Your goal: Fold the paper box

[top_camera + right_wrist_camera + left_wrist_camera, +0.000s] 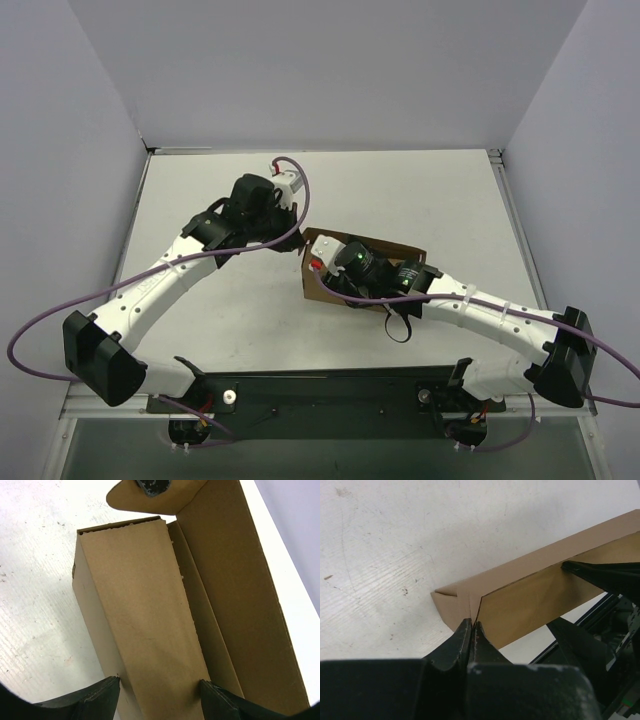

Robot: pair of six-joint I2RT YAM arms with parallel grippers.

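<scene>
Paper box [318,288] part-formed at tabletop [430,190] centre, mostly under R arm [480,315]. Mid-fold: long wall panel [145,620] doubled over. L pincer [471,626] clamped shut on end tab [125,500]. R pincer [160,686] wide, astride folded wall; pad contact unclear. Next, prob.: squeeze wall, seat it squarely w/o tearing. Base, far end cut off.
</scene>
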